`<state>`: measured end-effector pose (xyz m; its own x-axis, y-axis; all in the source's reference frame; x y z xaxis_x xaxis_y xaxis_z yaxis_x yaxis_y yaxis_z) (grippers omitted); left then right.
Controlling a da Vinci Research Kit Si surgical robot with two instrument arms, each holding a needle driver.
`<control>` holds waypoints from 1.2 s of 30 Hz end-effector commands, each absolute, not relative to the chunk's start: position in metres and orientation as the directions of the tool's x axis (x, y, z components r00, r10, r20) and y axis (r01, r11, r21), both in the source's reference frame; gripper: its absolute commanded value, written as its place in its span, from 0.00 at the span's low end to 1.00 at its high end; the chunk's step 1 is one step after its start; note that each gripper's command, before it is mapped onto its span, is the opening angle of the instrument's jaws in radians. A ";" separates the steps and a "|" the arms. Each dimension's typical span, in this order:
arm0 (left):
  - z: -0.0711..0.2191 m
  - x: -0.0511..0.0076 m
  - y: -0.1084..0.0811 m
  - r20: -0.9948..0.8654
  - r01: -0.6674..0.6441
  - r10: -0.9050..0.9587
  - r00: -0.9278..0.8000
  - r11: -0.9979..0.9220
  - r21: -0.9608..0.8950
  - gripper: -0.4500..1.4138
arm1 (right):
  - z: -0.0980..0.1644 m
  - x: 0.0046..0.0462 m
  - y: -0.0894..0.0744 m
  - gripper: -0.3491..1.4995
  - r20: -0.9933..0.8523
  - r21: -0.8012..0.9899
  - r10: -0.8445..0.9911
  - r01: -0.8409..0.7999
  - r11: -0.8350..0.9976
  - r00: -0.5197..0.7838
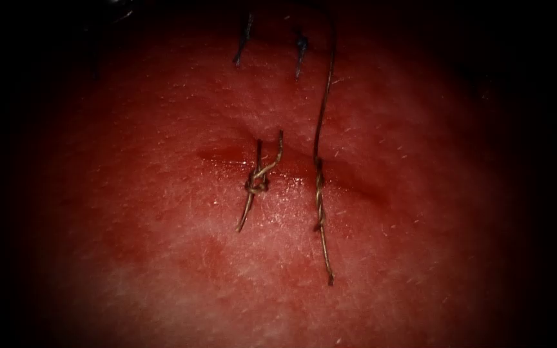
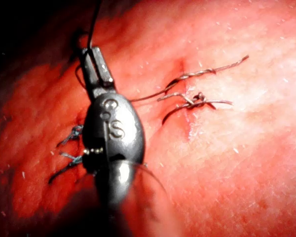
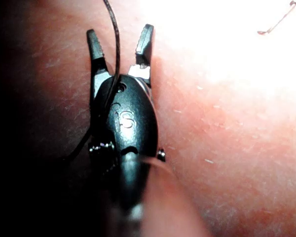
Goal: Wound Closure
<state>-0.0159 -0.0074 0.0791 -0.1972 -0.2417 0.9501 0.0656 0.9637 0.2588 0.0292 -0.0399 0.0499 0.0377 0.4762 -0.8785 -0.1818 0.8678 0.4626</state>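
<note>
We see two knotted stitches across the cut (image 1: 291, 169) in the tissue (image 1: 162, 245); a long thread (image 1: 323, 96) runs toward twelve o'clock. The left gripper (image 2: 95, 61) is closed on thread, the right gripper (image 3: 119, 42) open around thread; we cannot find the needle

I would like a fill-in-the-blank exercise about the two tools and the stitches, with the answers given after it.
1. The left tool has its jaws ____ on the thread.
2. The right tool has its jaws ____, and thread runs between them.
3. On the tissue, ____ knotted stitches cross the cut.

Missing words: shut; open; two.
</note>
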 end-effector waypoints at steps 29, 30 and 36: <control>0.078 -0.0206 -0.024 0.855 0.015 -0.457 -0.245 0.880 0.475 0.00 | 0.065 0.0341 -0.018 0.19 -0.913 0.392 0.407 -0.228 0.891 0.022; 0.079 -0.0206 -0.024 0.849 0.016 -0.470 -0.242 0.873 0.488 0.00 | 0.065 0.0340 -0.018 0.11 -0.915 0.398 0.403 -0.213 0.893 -0.017; 0.082 -0.0208 -0.025 0.872 0.041 -0.482 -0.087 0.873 0.487 0.00 | 0.064 0.0340 -0.016 0.00 -0.886 0.435 0.412 -0.072 0.898 -0.215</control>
